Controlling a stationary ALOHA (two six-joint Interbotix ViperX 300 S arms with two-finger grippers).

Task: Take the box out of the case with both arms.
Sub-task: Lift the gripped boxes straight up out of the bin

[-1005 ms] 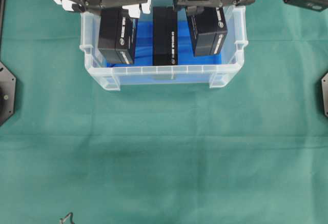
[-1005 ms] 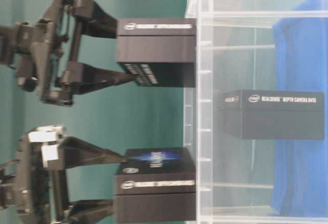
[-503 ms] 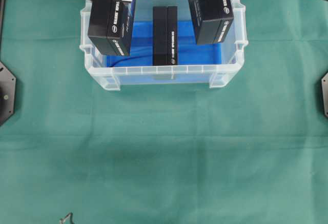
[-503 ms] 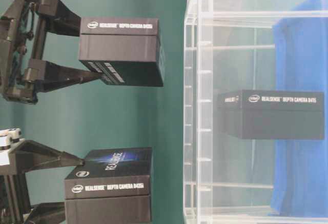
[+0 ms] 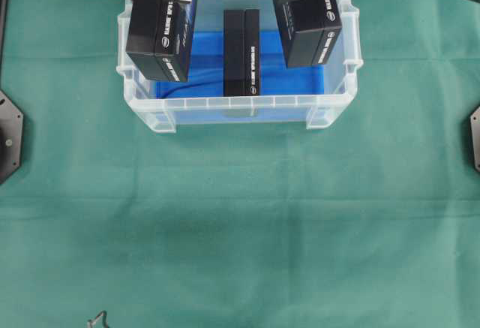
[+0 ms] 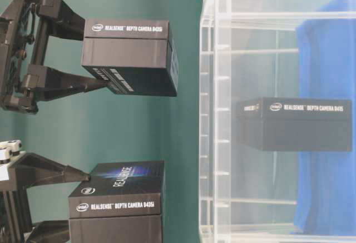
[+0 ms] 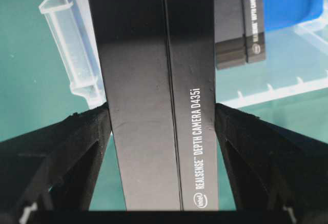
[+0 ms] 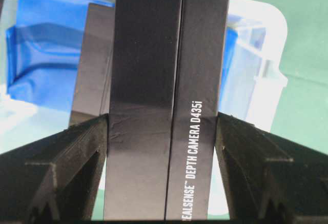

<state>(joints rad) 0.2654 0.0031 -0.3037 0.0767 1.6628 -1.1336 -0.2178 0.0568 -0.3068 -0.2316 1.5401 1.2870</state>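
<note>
Both grippers hold a black RealSense box above the clear case [image 5: 240, 103], apart from its rim [image 6: 216, 115]. My left gripper [image 7: 161, 116] is shut on the left box [image 5: 159, 31] [image 7: 154, 96], one finger [image 7: 82, 147] pressing each side. That box hangs low in the table-level view [image 6: 117, 201]. My right gripper [image 8: 161, 126] is shut on the right box [image 5: 307, 26] [image 8: 169, 80], which sits higher in the table-level view [image 6: 127, 58]. A third black box [image 5: 241, 52] [image 6: 295, 123] stands on the blue sheet [image 8: 46, 44] in the case's middle.
Green cloth [image 5: 240, 223] covers the table in front of the case and on both sides. Black arm bases sit at the left edge [image 5: 9, 136] and the right edge [image 5: 475, 136]. A small dark clip [image 5: 97, 319] lies at the front edge.
Both grippers have risen with their boxes, from level with the case's rim to well apart from it. In the last half second they barely moved. The middle box stayed put.
</note>
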